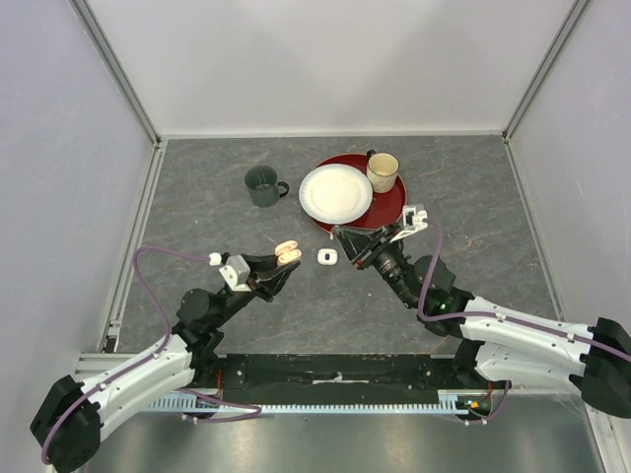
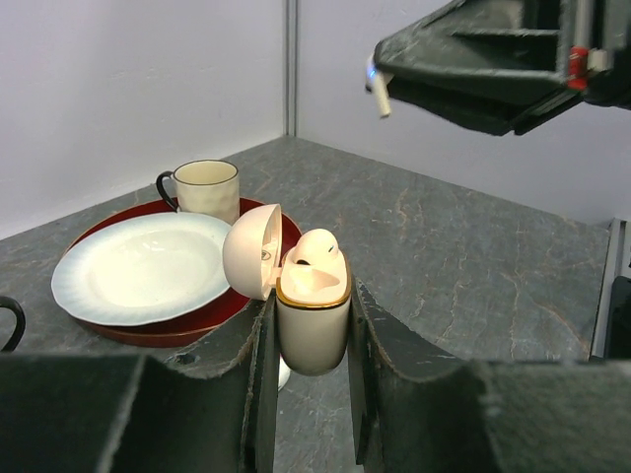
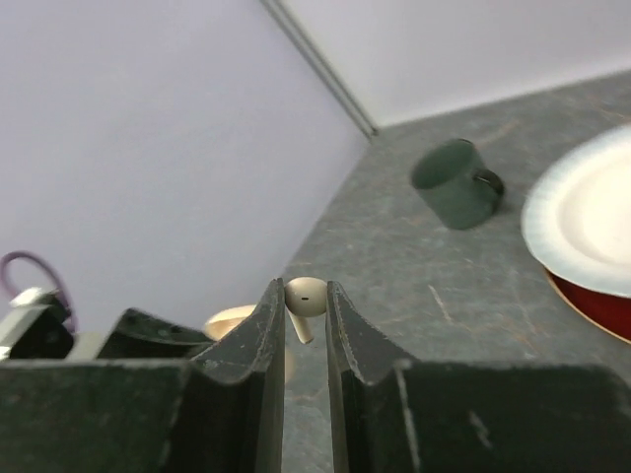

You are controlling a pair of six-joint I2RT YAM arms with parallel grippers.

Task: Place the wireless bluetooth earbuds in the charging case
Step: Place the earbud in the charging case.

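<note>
Grey stone-patterned tabletop, pale walls on three sides.

White earbud: pinched between the fingers of the right pincer and held off the tabletop. On the right wrist view its rounded head shows at the fingertips, with the stem running down between them. From the left wrist view I see the stem poking out of that pincer, up and to the right of the case and apart from it.

Charging case: upright, clamped at its sides by the left pincer and raised above the surface. Lid swung open to the left. One pale earbud sits in the case mouth, its head above the gold rim.

Overhead, the two pincers face each other. A small white item lies on the tabletop between them; I cannot tell what it is.

Further back:
- A red tray carries a white plate and a cream mug.
- A green mug stands on the tabletop left of the tray, apart from it.
</note>
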